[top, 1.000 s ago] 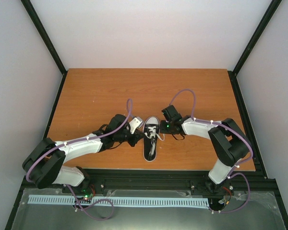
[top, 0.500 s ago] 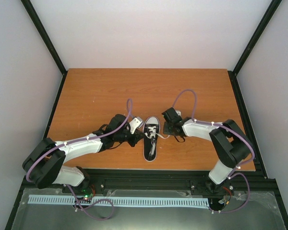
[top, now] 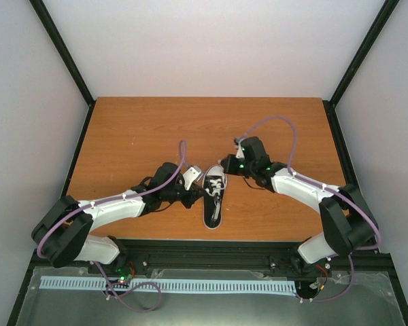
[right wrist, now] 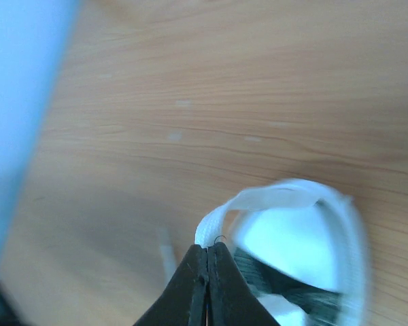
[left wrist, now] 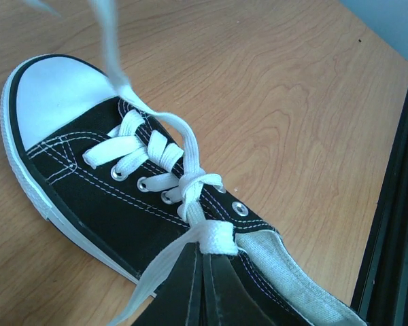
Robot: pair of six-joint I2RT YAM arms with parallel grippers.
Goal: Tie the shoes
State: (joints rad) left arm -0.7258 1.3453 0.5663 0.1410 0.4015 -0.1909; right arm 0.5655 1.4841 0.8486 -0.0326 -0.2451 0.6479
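Observation:
The black shoe [top: 214,198] with a white toe cap lies mid-table, toe pointing away from the arms. In the left wrist view the shoe [left wrist: 88,197] has a half-knot [left wrist: 190,183] over its eyelets. My left gripper [left wrist: 207,257] is shut on a folded white lace [left wrist: 219,239] just below that knot, at the shoe's left side [top: 198,193]. My right gripper [top: 230,165] is beside the toe, on its far right. It is shut on the other lace [right wrist: 214,224], which arcs over the blurred toe cap [right wrist: 292,251].
The shoe rests on a wooden table [top: 136,136] with black frame posts at its edges. A purple cable [top: 275,122] loops above the right arm. A black rail [top: 211,255] runs along the near edge.
The right gripper closed on a lace beside the shoe, then swung away from the arms toward the toe, drawing the lace with it. The left arm and shoe stayed put.

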